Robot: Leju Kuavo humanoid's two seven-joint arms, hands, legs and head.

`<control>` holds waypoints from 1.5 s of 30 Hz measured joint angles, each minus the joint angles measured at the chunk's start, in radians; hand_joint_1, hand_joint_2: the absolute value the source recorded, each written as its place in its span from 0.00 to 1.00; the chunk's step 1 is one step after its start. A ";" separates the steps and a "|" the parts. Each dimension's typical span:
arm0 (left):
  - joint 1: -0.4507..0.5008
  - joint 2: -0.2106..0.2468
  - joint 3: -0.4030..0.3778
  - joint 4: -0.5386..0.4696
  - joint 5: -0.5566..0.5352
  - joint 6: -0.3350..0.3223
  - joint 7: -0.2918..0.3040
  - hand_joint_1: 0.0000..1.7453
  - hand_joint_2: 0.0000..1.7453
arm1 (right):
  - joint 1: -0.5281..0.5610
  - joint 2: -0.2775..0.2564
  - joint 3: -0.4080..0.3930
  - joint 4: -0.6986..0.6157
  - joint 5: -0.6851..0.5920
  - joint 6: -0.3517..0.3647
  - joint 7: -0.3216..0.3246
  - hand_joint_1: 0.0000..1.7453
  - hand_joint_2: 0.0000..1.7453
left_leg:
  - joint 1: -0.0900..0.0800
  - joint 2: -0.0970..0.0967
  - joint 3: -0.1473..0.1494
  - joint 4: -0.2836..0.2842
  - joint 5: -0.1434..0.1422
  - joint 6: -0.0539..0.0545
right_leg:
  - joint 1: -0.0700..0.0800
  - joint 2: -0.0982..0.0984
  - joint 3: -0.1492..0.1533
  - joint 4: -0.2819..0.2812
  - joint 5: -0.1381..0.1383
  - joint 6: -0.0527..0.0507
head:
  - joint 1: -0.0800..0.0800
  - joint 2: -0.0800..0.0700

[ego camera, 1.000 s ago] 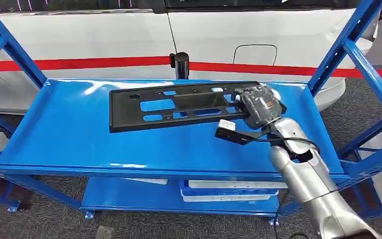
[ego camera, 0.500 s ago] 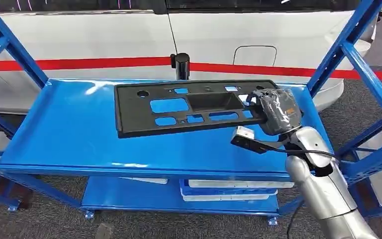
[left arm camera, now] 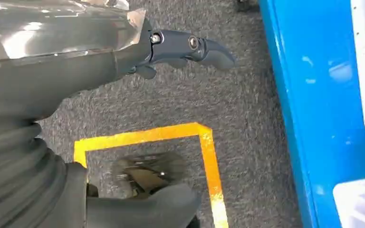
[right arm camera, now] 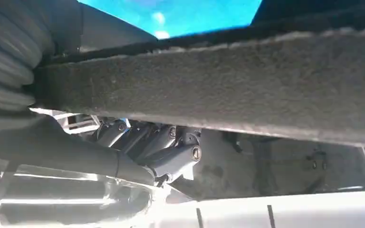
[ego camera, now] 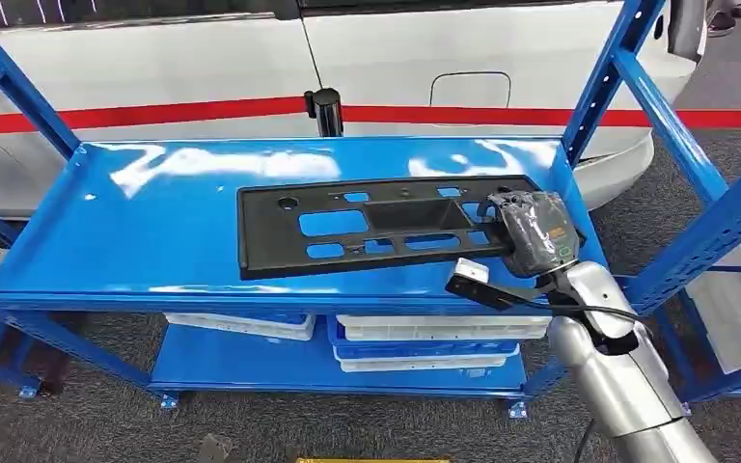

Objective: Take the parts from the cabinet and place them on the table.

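No brand or lettering is readable anywhere; the nearest thing to a label is a small orange patch under the clear wrap on my right robot hand, too blurred to read.

On the left, my left robot hand [left arm camera: 190, 45] hangs over grey carpet, its fingers spread and holding nothing. Its wrist view adds a yellow tape corner [left arm camera: 204, 135] on the floor and the blue edge of the cabinet's lower shelf [left arm camera: 309, 109] with white trays beside it.

In the head view the blue metal cabinet [ego camera: 125, 241] has a glossy top shelf with a raised rim, slanted braces at its ends, and stacked white and blue trays [ego camera: 425, 342] on the shelf below. Behind it stands a white car [ego camera: 154, 68] with a red barrier belt in front of it, and a black post [ego camera: 325, 111] at the shelf's back edge.

The part [ego camera: 367, 227] — a long, flat, matte black plastic panel with rectangular cut-outs and a recessed middle — sits over the top shelf, towards its right end; I cannot tell whether it rests on the shelf or is lifted clear.

My right robot hand [ego camera: 533, 231] grips the panel's right end. From the right wrist, that edge looks rough and grainy, with my dark fingers [right arm camera: 171, 147] curled on one side of it — a detail hidden from the head.
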 joint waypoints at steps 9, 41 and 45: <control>-0.007 0.004 0.000 0.000 -0.001 -0.002 0.001 0.00 1.00 | 0.004 0.003 -0.009 -0.001 0.004 0.001 0.004 0.99 1.00 | -0.024 0.001 0.245 -0.293 0.068 0.037 | 0.007 -0.006 -0.035 -0.012 0.059 0.040 | -0.002 0.000; -0.023 0.005 -0.016 -0.002 -0.011 -0.048 0.019 0.00 1.00 | 0.024 0.002 -0.040 -0.017 0.032 0.024 0.016 0.99 1.00 | -0.015 -0.002 0.252 -0.322 0.096 0.036 | 0.016 -0.011 -0.011 -0.042 0.065 0.070 | 0.000 0.000; -0.027 0.004 -0.016 -0.002 -0.017 -0.051 0.019 0.00 1.00 | 0.025 0.001 -0.043 -0.017 0.037 0.027 0.019 0.99 1.00 | -0.027 0.004 0.192 -0.323 0.146 0.074 | 0.011 -0.009 -0.094 0.184 -0.120 0.026 | 0.006 0.000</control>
